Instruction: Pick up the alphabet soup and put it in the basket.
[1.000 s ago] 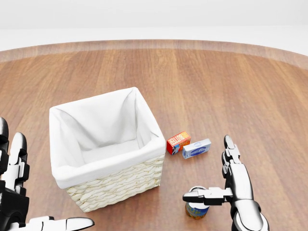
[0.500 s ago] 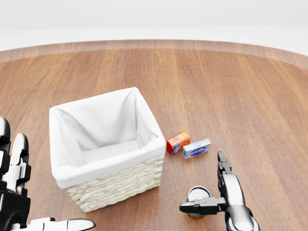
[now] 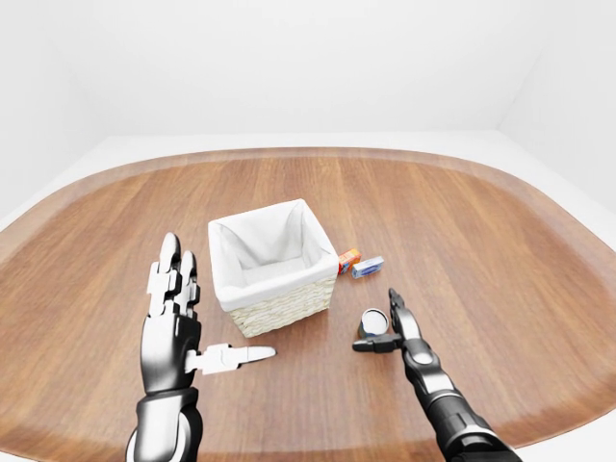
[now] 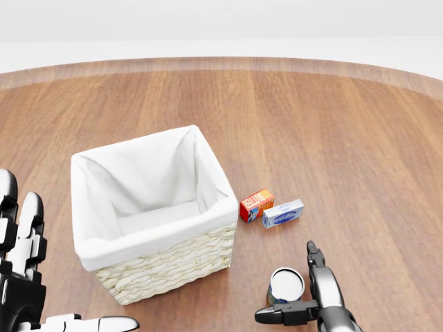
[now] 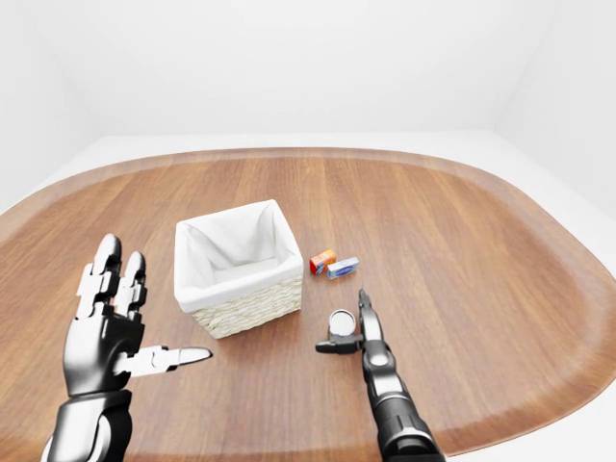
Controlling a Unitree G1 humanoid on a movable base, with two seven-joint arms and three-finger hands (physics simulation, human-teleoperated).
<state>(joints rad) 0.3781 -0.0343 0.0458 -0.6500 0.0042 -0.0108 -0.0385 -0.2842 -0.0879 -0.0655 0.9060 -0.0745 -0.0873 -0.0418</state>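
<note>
The alphabet soup can [image 4: 286,284] stands upright on the wooden table, to the lower right of the basket in the head view, its pale lid showing. My right hand [image 4: 294,301] is open beside it: the fingers [image 4: 315,266] stand along the can's right side and the thumb [image 4: 277,315] lies just below it. The fingers do not close round the can. The wicker basket [image 4: 173,266] with a white cloth liner stands left of the can and holds nothing. My left hand [image 3: 197,327] is open and raised, left of the basket.
A small red-orange box [image 4: 257,205] and a white-blue box [image 4: 282,214] lie side by side just right of the basket, above the can. The round table's edge [image 3: 539,423] curves close behind my right arm.
My right hand has sunk toward the bottom of the head view; its thumb, which crossed the can's top, now lies below the can and the lid shows. Can, basket and left hand hold still.
</note>
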